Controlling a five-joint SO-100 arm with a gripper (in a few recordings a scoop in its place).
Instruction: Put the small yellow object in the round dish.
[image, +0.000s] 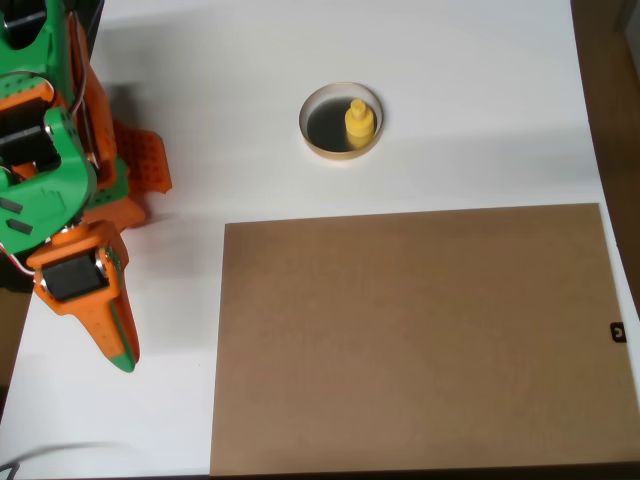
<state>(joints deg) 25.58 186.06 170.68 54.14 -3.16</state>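
Yellow, small, upright: small yellow object (359, 121) inside round dish (341, 122), toward its right side in the overhead view, knob up, on the dark floor near the cream rim. Well apart from gripper (118, 352), up and to its right across bare white table (470, 100). Orange and green arm folded at left edge, fingers together down to a green-tipped point, holding nothing. Brown board (415, 340) just right of the gripper, not touching, below the dish.
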